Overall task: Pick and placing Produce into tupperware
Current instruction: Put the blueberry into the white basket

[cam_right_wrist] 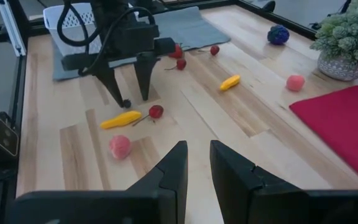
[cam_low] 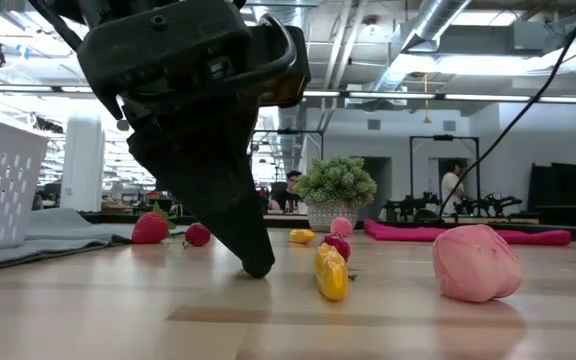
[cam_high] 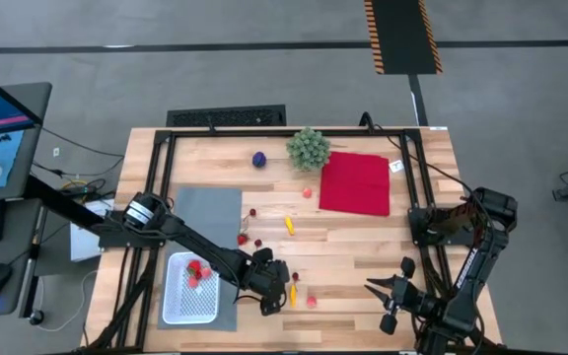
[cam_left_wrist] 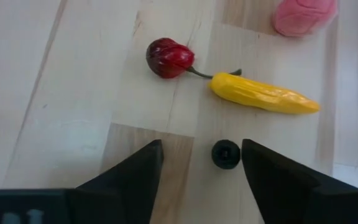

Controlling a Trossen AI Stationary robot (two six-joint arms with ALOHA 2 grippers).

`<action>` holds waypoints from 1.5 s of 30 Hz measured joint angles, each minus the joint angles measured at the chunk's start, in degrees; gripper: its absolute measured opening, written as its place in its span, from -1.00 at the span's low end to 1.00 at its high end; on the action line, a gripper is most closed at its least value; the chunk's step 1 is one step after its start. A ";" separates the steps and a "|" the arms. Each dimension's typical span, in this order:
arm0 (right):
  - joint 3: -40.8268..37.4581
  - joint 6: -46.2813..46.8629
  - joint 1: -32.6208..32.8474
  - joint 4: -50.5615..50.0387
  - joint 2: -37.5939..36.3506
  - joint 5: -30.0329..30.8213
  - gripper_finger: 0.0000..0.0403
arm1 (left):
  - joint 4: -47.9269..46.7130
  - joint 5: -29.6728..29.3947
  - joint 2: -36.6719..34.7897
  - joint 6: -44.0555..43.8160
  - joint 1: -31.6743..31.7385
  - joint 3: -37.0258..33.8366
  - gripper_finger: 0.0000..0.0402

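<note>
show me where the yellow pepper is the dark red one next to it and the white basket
yellow pepper [cam_left_wrist: 265, 97], left wrist view, middle of its body.
dark red pepper [cam_left_wrist: 168, 58], left wrist view, its rounded body.
white basket [cam_high: 169, 296], high view, its left wall.

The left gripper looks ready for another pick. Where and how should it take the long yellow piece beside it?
Grip the yellow piece across its thick middle, coming straight down from above, the open left gripper turned across its length. It lies flat, long and tapering, near the dark red piece.

Yellow pepper, dark red cherry, pink fruit, white tupperware.
</note>
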 joint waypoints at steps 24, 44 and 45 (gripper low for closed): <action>0.02 0.00 0.00 0.17 0.00 0.00 -0.55 | -13.47 -0.32 -15.11 2.42 -0.51 -0.22 -0.74; 0.02 -0.13 -1.63 1.14 3.34 -0.13 -0.55 | -51.44 -3.13 -24.26 -35.03 -16.56 -0.52 -0.74; 0.02 -0.13 -1.86 1.26 3.41 -0.13 -0.55 | -51.66 -3.14 -24.26 -37.02 -17.57 -0.77 -0.74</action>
